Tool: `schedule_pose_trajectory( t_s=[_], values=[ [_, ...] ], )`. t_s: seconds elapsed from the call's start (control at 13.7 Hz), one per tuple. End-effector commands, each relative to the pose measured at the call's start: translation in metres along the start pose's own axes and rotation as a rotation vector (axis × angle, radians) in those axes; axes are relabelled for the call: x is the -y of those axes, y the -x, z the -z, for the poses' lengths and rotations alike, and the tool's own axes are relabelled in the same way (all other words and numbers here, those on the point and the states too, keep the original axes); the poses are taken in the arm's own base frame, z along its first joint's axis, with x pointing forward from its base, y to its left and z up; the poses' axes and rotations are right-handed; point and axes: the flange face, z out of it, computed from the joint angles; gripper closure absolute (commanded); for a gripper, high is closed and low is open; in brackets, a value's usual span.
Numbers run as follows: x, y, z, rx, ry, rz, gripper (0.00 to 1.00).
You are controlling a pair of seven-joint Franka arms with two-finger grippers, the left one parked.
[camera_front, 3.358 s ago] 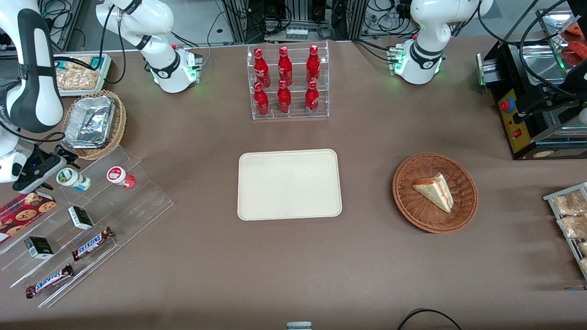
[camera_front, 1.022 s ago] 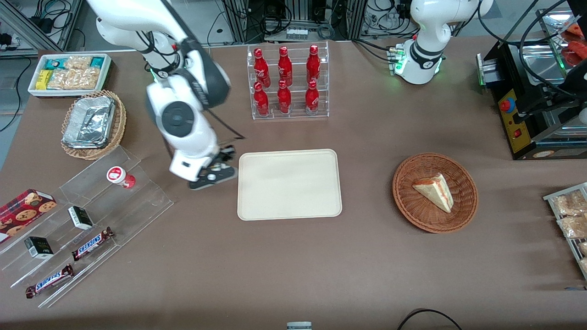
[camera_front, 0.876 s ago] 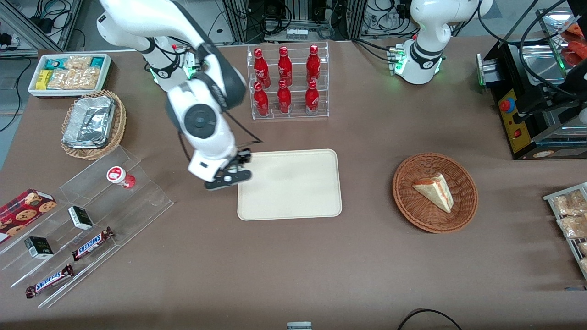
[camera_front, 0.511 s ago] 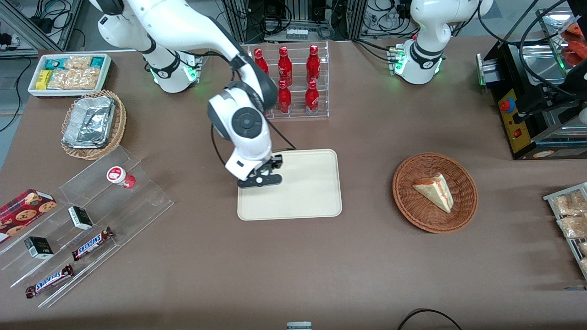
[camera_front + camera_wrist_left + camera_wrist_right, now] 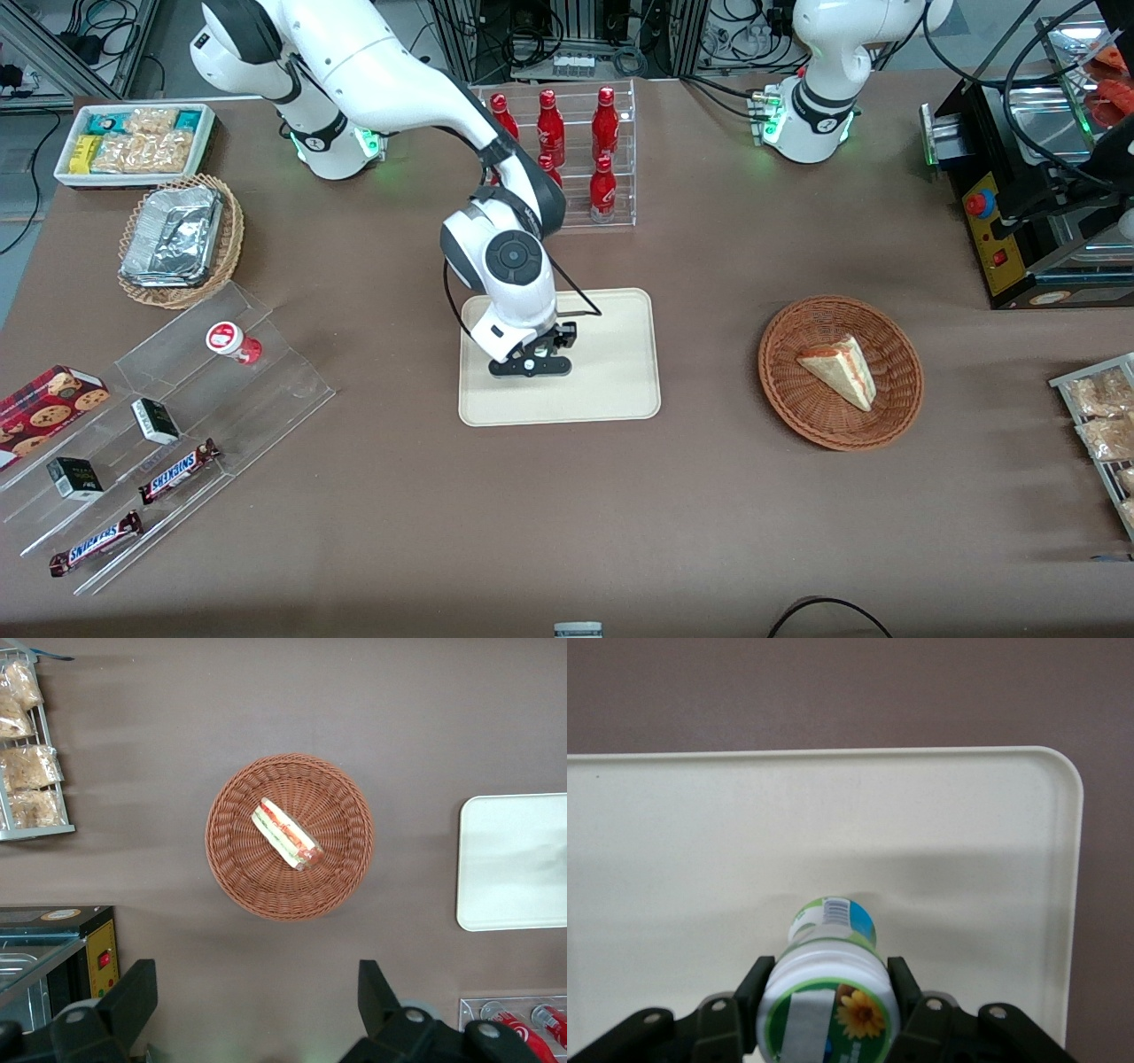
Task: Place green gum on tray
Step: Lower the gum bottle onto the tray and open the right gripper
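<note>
My right gripper [image 5: 530, 363] hangs over the cream-beige tray [image 5: 611, 390], above the part of it toward the working arm's end. In the right wrist view the gripper [image 5: 829, 1001] is shut on the green gum [image 5: 829, 992], a small white bottle with a green-and-white lid bearing a flower. Its fingers [image 5: 906, 988] press on both sides of the lid. The bottle's base points down at the tray [image 5: 682, 842], a little above its surface. In the front view the gum is hidden under the gripper.
A clear rack of red bottles [image 5: 556, 159] stands farther from the camera than the tray. A red-lidded bottle [image 5: 232, 342] and snack bars lie on clear steps [image 5: 177, 425] toward the working arm's end. A wicker basket with a sandwich [image 5: 840, 370] lies toward the parked arm's end.
My gripper has carried the green gum from the clear steps across the table to above the tray. The gum's place on the steps is now bare.
</note>
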Motion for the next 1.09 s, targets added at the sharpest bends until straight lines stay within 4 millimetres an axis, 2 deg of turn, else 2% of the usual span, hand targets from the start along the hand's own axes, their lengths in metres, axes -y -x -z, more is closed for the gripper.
schedule_pose_trajectory(
  t_s=[0.0,0.15,0.29,0.36,0.44,0.51,0.88,1.02],
  values=[
    [0.013,-0.007,-0.016,-0.029,-0.029,-0.037,1.00],
    [0.018,-0.003,-0.027,-0.031,-0.027,-0.032,1.00],
    [0.017,-0.002,-0.030,-0.028,-0.023,-0.032,1.00],
    [0.017,-0.002,-0.034,-0.026,-0.020,-0.029,0.96],
    [0.018,-0.003,-0.035,-0.028,-0.021,-0.027,0.45],
    [0.018,-0.003,-0.037,-0.028,-0.020,-0.028,0.00],
    [0.018,-0.003,-0.035,-0.031,-0.018,-0.013,0.00],
    [0.018,-0.004,-0.028,-0.040,-0.021,-0.004,0.00]
  ],
)
